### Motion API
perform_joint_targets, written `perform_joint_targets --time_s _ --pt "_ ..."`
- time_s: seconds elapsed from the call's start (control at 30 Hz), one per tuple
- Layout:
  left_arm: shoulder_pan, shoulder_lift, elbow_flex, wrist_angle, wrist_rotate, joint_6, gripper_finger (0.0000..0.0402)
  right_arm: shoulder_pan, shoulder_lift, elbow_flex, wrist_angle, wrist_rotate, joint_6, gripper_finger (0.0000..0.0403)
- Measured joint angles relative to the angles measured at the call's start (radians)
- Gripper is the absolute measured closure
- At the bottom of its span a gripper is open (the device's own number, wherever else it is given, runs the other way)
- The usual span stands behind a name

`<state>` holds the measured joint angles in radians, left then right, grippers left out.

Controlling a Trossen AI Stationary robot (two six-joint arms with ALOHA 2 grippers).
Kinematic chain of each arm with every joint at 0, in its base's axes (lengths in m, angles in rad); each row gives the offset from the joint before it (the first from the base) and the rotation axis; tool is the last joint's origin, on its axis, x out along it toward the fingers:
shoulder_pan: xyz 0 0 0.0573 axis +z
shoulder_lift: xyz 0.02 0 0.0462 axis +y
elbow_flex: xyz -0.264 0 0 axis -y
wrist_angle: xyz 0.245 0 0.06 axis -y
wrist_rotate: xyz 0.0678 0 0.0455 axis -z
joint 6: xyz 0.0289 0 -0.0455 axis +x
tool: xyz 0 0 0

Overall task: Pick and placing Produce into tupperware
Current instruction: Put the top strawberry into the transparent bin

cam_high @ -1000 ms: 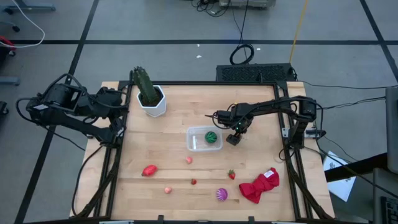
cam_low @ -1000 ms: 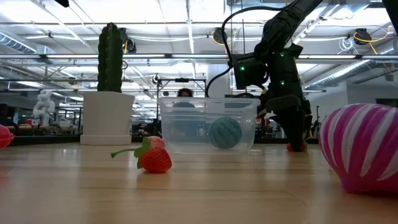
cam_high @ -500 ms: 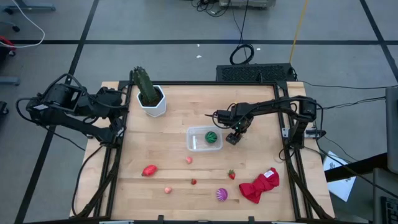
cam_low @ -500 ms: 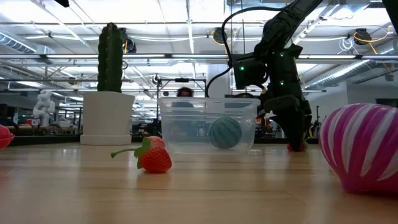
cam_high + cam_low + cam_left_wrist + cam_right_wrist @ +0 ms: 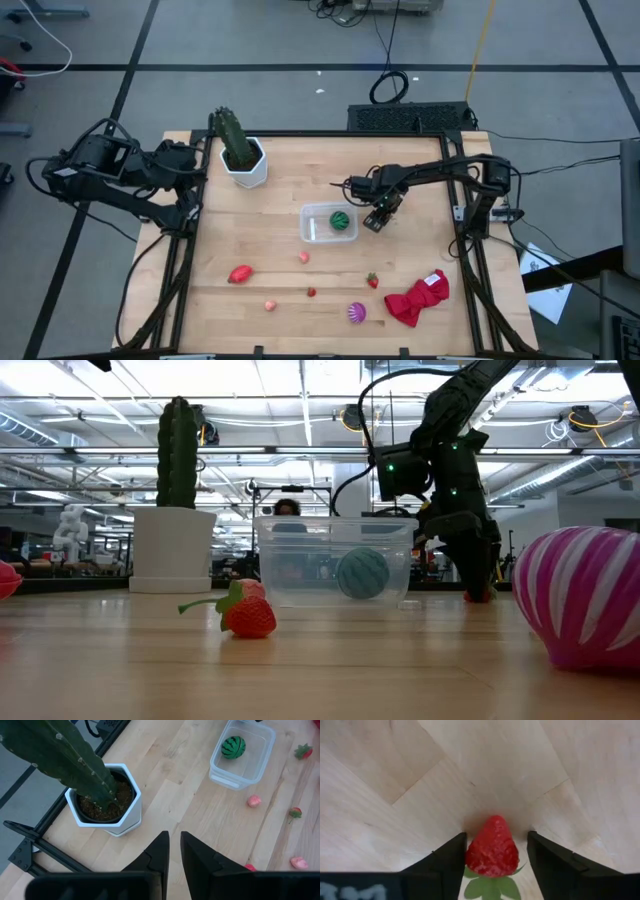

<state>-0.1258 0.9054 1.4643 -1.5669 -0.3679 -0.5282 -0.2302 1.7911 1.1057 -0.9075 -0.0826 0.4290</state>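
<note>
strawberry [image 5: 492, 847] between right gripper [image 5: 492, 860] jaws, leaf end cut off.

- High view: bright, even overhead light; the pale worktop [image 5: 290, 280] shows only faint, short shadows, with no glare
- Low view: ceiling strip lights glow behind the scene; the purple striped piece [image 5: 585, 595], nearest the lens, is blurred
- Right wrist view: a soft shadow surrounds the strawberry [image 5: 492, 847], which is sharp; the dark fingers [image 5: 445, 865] are blurred at the frame's edge
</note>
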Motion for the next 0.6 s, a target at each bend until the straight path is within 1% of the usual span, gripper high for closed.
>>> perform_joint_targets --time_s 0.37,0.5,0.6 --pt "0.000 0.000 0.000 0.000 0.000 0.000 0.0350 -0.033 -0.127 0.001 -0.016 0.002 -0.006 0.0278" --pt "0.000 0.000 0.000 0.000 0.000 0.000 0.0350 -0.042 -0.143 0.001 -0.025 -0.001 -0.027 0.0285" --pt "0.000 0.000 0.000 0.000 0.000 0.000 0.0350 -0.045 -0.143 0.001 -0.024 -0.027 -0.057 0.0277"
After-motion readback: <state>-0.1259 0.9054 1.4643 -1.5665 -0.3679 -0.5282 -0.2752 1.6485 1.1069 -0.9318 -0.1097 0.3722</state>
